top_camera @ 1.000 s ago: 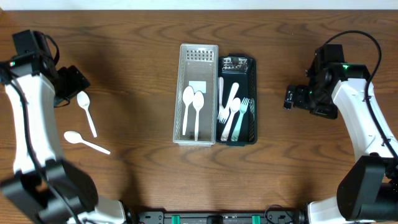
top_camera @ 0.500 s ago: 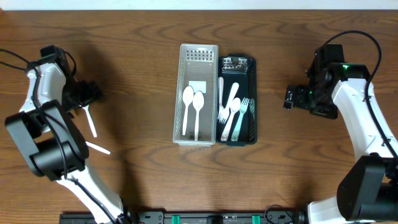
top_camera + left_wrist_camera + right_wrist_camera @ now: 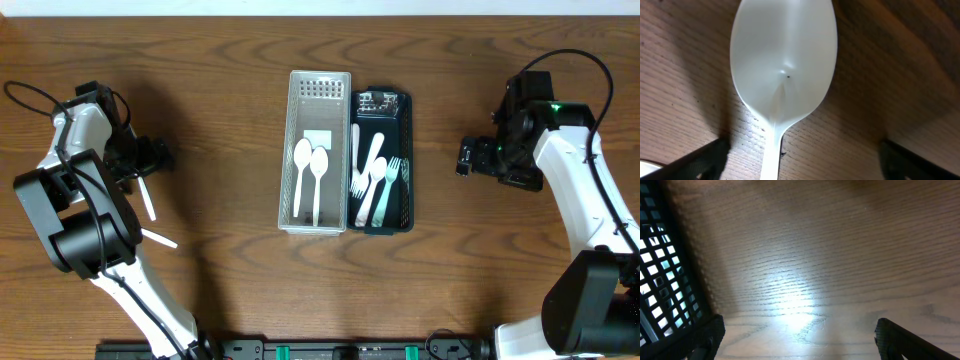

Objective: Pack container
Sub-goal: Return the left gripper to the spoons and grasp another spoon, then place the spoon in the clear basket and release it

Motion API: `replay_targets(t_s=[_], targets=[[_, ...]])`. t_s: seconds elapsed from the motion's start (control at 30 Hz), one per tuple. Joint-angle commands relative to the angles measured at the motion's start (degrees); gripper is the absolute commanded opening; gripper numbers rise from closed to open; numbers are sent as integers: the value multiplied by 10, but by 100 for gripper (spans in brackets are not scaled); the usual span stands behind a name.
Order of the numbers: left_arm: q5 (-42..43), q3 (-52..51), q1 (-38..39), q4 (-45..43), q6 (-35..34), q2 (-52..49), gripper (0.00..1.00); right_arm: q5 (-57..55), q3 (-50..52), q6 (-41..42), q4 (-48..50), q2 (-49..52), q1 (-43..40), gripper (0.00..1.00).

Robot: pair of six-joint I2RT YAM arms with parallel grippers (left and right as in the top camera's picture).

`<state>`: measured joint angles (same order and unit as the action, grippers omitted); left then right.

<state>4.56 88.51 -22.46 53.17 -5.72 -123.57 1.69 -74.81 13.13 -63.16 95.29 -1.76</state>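
A white plastic spoon (image 3: 784, 60) lies on the wood table, its bowl filling the left wrist view and its handle (image 3: 148, 200) showing in the overhead view. My left gripper (image 3: 148, 158) is low over it, open, with its fingers (image 3: 705, 159) on either side of the handle, not touching it. A second white spoon (image 3: 160, 238) lies nearer the front, its bowl hidden under my arm. The white tray (image 3: 318, 82) holds two spoons. The black tray (image 3: 380, 98) holds forks and other white cutlery. My right gripper (image 3: 466, 158) is open and empty over bare table right of the black tray.
The two trays stand side by side in the middle of the table. The black tray's mesh wall (image 3: 660, 270) shows at the left of the right wrist view. Wood table surrounds both arms.
My left arm has swung in and come down over the upper loose spoon, now covering its bowl and the second spoon's bowl in the overhead view. The right arm has not moved.
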Motion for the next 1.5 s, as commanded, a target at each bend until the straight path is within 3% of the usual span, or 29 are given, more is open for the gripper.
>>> replay_targets(t_s=[0.0, 0.17, 0.5, 0.77, 1.0, 1.23, 1.47], targets=[[0, -3, 0, 2, 10, -19, 81, 0, 4, -5, 1, 4, -8, 99], [0, -3, 0, 5, 9, -19, 42, 0, 4, -5, 1, 4, -8, 99], [0, -3, 0, 5, 9, -19, 8, 0, 4, -5, 1, 4, -8, 99], [0, 23, 10, 45, -2, 7, 6, 0, 4, -6, 2, 4, -8, 99], [0, 36, 82, 98, -7, 137, 6, 0, 4, -5, 8, 4, -8, 99], [0, 36, 258, 135, -7, 278, 6, 0, 4, -5, 16, 4, -8, 99], [-1, 29, 429, 123, -70, 293, 6, 0, 4, -6, 25, 4, -8, 99]])
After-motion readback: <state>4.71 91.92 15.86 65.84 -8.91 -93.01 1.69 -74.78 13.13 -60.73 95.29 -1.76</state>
